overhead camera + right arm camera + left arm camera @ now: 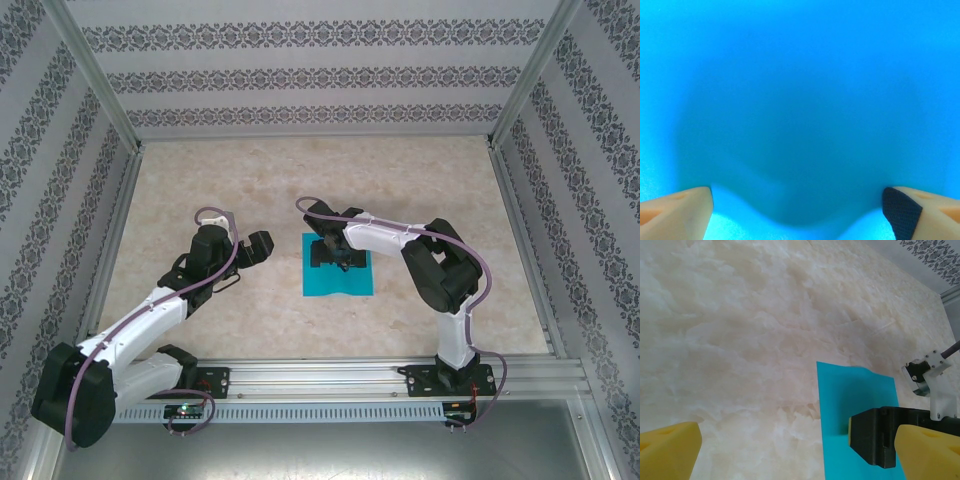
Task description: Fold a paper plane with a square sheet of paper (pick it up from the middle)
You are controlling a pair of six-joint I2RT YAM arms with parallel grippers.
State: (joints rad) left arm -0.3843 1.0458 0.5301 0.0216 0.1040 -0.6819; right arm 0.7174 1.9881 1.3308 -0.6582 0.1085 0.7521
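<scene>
A teal-blue square sheet of paper [335, 283] lies on the pale, stone-look bench [200, 180]. It is not folded into a plane yet.

The right end effector [337, 258] is right over the middle of the sheet, down low on it. Its two fingers are spread wide apart. In the right wrist view the tips [675, 210] sit at the far left and far right, with blue paper [800, 100] all around them. The paper between them makes a small bump near the bottom edge. The paper is not pinched.

The left end effector [248, 258] is just to the left of the sheet, not touching it. Its yellow fingers [670, 447] are wide apart with nothing between them. From the left wrist view, a dark finger [872, 437] of the right arm rests on the sheet [855, 400].
</scene>
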